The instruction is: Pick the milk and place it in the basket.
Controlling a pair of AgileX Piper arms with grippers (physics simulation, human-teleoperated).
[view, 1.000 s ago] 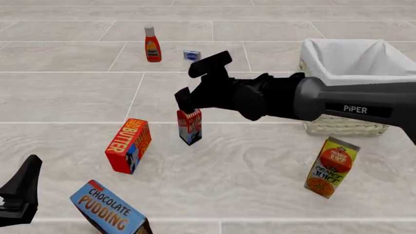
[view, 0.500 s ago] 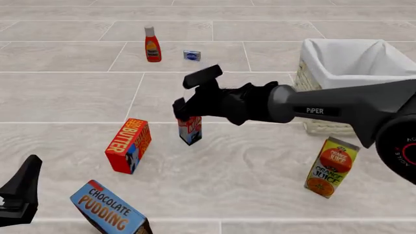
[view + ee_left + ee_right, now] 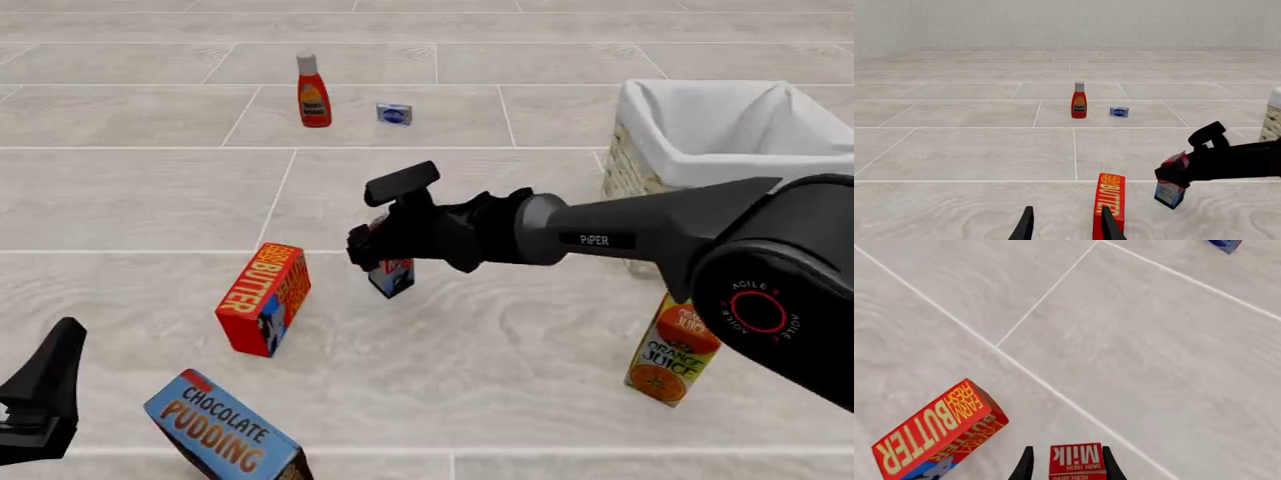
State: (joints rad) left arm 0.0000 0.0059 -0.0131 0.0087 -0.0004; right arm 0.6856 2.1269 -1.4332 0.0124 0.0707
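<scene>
The milk (image 3: 392, 277), a small red and dark blue carton, stands upright on the floor right of the Butter box. My right gripper (image 3: 382, 238) is open and reaches down over the carton's top. In the right wrist view its fingers (image 3: 1026, 468) stand on either side of the milk (image 3: 1077, 459), with a small gap on one side. The left wrist view also shows the milk (image 3: 1169, 195) under the right gripper (image 3: 1179, 169). The basket (image 3: 638, 125), cream wicker with a white liner, stands at the far right. My left gripper (image 3: 46, 388) is open and empty at the near left.
A red Butter box (image 3: 264, 298) stands just left of the milk. A blue Chocolate Pudding box (image 3: 220, 428) lies at the near left, and an Orange Juice carton (image 3: 674, 348) stands at the near right. A red sauce bottle (image 3: 314, 92) and a small blue box (image 3: 392, 114) are far back.
My right gripper has moved down and slightly left, from above the milk to around its top. The milk, the basket and my left arm have not moved.
</scene>
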